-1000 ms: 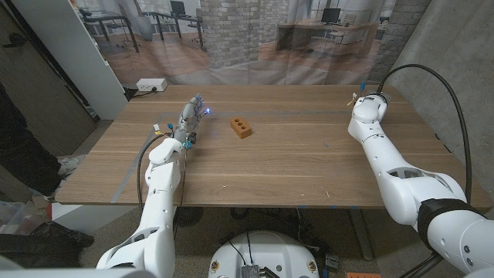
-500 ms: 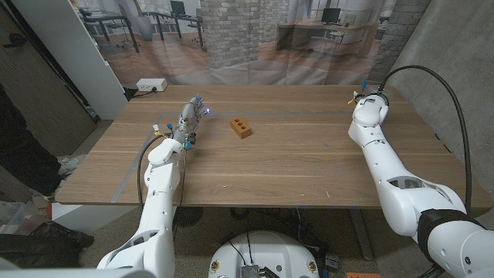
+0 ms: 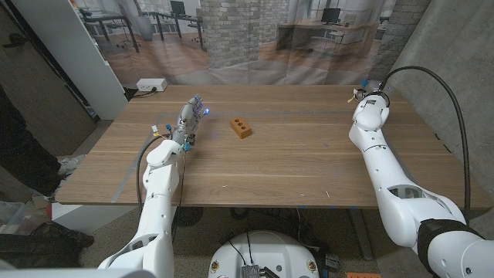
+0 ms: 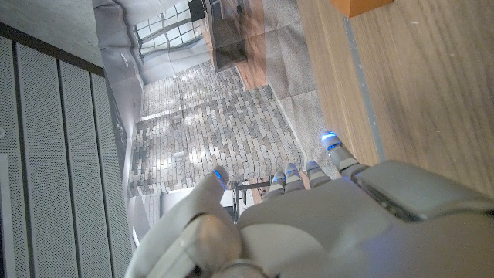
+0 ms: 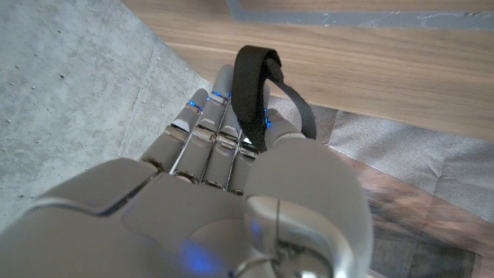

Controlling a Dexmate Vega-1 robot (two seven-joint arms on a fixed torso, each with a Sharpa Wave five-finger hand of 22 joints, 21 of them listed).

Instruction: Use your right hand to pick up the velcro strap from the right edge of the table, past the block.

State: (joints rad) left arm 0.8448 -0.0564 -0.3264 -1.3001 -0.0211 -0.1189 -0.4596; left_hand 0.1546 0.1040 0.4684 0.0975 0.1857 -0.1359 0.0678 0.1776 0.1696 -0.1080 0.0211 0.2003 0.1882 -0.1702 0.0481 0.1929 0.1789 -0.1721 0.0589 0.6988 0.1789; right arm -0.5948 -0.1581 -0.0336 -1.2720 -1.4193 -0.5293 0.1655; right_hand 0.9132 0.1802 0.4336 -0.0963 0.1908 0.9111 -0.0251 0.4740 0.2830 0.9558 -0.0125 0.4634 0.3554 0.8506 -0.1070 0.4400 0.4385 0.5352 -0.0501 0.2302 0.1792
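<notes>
A black velcro strap (image 5: pixel 253 91) loops up between the thumb and the fingers of my right hand (image 5: pixel 224 177), which pinches it just off the table's right edge. In the head view that hand (image 3: pixel 364 96) sits at the far right corner of the wooden table (image 3: pixel 293 162), mostly hidden behind its own wrist. The orange block (image 3: pixel 242 127) with three holes lies left of centre, well away from it; its corner (image 4: pixel 360 6) shows in the left wrist view. My left hand (image 3: pixel 190 116) (image 4: pixel 309 220) is at the far left of the table with fingers stretched out, holding nothing.
A grey concrete wall (image 3: pixel 455 69) stands close beside the table's right edge, and a black cable (image 3: pixel 440 85) arcs over my right arm. A white box (image 3: pixel 151 84) lies on the table at its far left corner. A person in dark clothes (image 3: pixel 19 139) stands at the left.
My right forearm and wrist have shifted a little further toward the far right corner. The left arm and the block have not moved.
</notes>
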